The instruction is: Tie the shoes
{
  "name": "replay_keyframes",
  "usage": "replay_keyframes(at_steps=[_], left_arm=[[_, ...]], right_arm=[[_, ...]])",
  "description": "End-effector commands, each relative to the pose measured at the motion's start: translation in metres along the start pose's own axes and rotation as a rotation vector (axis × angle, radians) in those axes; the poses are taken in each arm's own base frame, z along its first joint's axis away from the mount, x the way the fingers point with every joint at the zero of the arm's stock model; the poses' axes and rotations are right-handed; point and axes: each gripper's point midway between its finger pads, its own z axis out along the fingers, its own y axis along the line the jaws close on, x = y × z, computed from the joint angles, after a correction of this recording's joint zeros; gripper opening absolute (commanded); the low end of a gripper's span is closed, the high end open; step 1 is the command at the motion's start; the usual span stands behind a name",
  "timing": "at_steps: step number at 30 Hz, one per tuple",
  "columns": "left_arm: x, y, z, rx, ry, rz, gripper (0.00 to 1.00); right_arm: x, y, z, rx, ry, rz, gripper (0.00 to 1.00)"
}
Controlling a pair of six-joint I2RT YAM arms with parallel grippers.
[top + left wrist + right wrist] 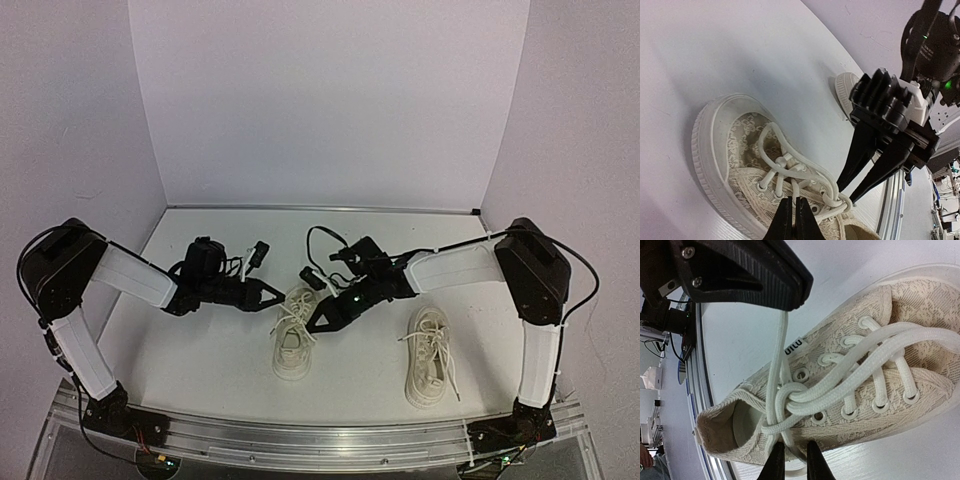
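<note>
Two cream-white shoes lie on the table, one in the middle [290, 352] and one to the right [428, 365]. Both grippers work over the middle shoe [735, 150]. My left gripper [792, 204] [280, 293] is shut on a white lace strand [795, 189] rising from the eyelets. The same strand [781, 335] runs taut up to the left gripper's finger [750, 285]. My right gripper [794, 455] [846, 194] [310, 326] stands narrowly open at the half-knot [787, 395] near the shoe's collar. A lace strand passes loosely between its fingers.
The second shoe's toe [844, 90] shows behind the right gripper. A metal rail [320, 440] runs along the near table edge. White walls [330, 100] close in the back and sides. Cables [320, 240] hang from the right wrist.
</note>
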Motion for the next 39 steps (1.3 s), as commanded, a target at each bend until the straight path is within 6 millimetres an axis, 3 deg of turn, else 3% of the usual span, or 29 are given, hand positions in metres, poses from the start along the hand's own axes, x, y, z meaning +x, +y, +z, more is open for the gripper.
replay_keyframes(at_steps=[1,10,12,16,19,26,29,33,37,39], left_arm=[[-0.042,-0.005,-0.014,-0.032,-0.103,0.073,0.0],[-0.055,-0.001,-0.015,-0.034,-0.11,0.079,0.0],[-0.054,-0.001,-0.013,-0.024,-0.1,0.077,0.01],[-0.044,-0.002,-0.017,-0.025,-0.085,0.076,0.24],[-0.035,-0.003,-0.031,-0.063,-0.102,0.086,0.37],[0.0,0.004,-0.062,-0.188,-0.08,0.069,0.45],[0.008,0.005,-0.075,-0.227,-0.106,0.045,0.51],[0.009,0.026,-0.092,-0.386,-0.14,0.002,0.6],[0.012,-0.003,-0.079,-0.209,-0.089,0.063,0.54],[0.02,-0.003,-0.07,-0.171,-0.028,0.078,0.49]], right_arm=[[-0.012,0.01,-0.001,-0.009,-0.023,-0.044,0.15],[-0.011,0.007,0.001,0.002,-0.019,-0.034,0.2],[-0.012,0.009,0.001,-0.011,-0.018,-0.034,0.17],[-0.014,0.016,0.0,-0.045,-0.018,-0.036,0.04],[-0.015,0.02,0.0,-0.057,-0.018,-0.038,0.0],[-0.013,0.024,-0.001,-0.066,-0.018,-0.038,0.0],[-0.013,0.024,-0.002,-0.062,-0.019,-0.035,0.0],[-0.012,0.023,-0.002,-0.06,-0.018,-0.032,0.0],[-0.011,0.023,-0.001,-0.059,-0.017,-0.028,0.0],[-0.012,0.022,-0.001,-0.059,-0.019,-0.024,0.0]])
